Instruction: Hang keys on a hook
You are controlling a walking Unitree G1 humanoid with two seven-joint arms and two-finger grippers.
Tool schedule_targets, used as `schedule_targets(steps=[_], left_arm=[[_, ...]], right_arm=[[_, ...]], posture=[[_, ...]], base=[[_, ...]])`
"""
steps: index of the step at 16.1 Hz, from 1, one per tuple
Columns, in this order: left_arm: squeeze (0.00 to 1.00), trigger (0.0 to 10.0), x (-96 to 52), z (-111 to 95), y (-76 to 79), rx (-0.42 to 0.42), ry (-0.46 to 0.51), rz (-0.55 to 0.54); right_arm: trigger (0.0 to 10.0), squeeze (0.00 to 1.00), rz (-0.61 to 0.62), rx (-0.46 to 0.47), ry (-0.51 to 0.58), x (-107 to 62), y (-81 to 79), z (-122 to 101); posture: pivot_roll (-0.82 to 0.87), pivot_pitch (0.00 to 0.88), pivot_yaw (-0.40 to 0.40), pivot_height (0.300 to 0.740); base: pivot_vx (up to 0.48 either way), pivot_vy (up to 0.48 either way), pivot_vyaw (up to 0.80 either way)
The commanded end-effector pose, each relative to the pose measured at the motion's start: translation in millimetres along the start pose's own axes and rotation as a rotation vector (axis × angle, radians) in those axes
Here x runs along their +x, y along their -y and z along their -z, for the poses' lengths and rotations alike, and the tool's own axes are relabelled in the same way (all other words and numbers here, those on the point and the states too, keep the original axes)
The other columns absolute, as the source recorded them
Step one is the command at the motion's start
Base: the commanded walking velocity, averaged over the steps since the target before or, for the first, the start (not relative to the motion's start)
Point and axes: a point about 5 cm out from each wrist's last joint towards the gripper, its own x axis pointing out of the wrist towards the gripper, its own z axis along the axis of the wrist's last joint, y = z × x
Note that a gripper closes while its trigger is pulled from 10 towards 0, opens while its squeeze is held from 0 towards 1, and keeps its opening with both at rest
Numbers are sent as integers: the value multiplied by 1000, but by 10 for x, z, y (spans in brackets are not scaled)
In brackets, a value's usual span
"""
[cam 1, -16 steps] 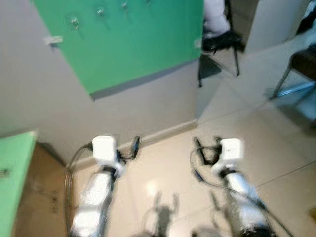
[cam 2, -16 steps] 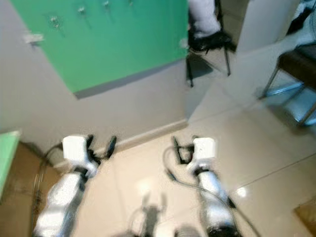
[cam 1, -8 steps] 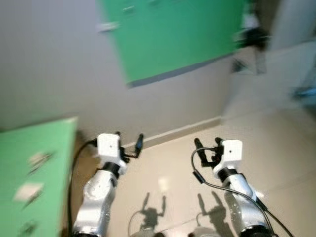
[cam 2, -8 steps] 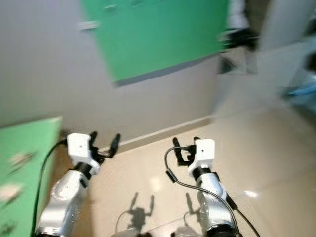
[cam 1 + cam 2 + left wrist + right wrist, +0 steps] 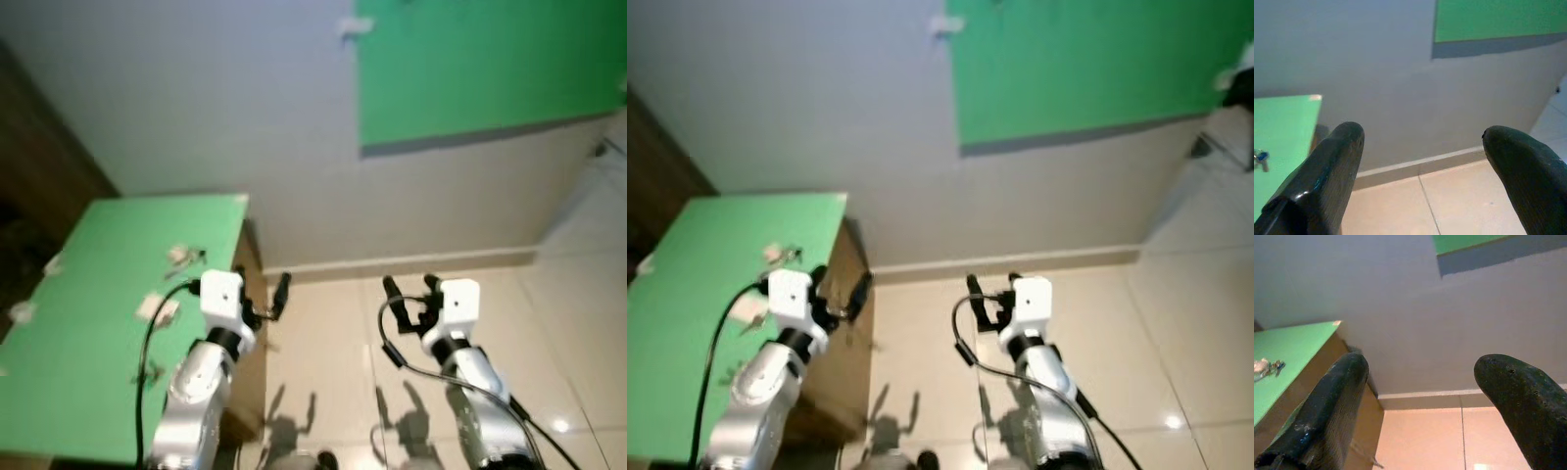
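Keys (image 5: 180,255) lie small and blurred on the green table (image 5: 88,323) at left of frame, up-left of the left gripper (image 5: 263,294), the nearer one, while the right gripper (image 5: 408,291) hovers mid-floor, both with fingers spread wide, empty

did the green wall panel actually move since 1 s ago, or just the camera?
No, just the camera. The green wall panel keeps its place on the grey wall; both slid right together as the head turned left toward the green table.
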Motion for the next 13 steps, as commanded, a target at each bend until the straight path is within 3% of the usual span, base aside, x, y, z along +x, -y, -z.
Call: schedule_targets(steps=[1, 5, 6, 7, 9, 13], left_arm=[[0, 10000, 2, -28, 3, 22, 9, 21], [0, 10000, -9, -9, -36, 4, 6, 13], [0, 10000, -72, -21, -94, -38, 47, -24], [0, 10000, -168, 25, -144, -22, 57, -60], [0, 10000, -244, 161, -128, -33, 12, -60], [0, 10000, -105, 124, -105, 10, -12, -60]], right_arm=[[10000, 0, -24, -7, 41, 19, -59, -69], [10000, 0, -17, 8, 44, 13, -71, -71], [10000, 0, 6, 0, 60, -5, -32, -95], [10000, 0, 14, -20, 75, -19, 2, -132], [10000, 0, 13, -33, 85, -19, 58, -193], [10000, 0, 27, -21, 19, 6, 96, -109]], posture=[[-224, 49, 140, 740], [-228, 40, 140, 740], [-234, 39, 137, 740], [-236, 40, 131, 740], [-237, 44, 124, 740], [-233, 44, 121, 740]], base=[[0, 0, 587], [0, 0, 581], [0, 0, 575], [0, 0, 575], [0, 0, 575], [0, 0, 142]])
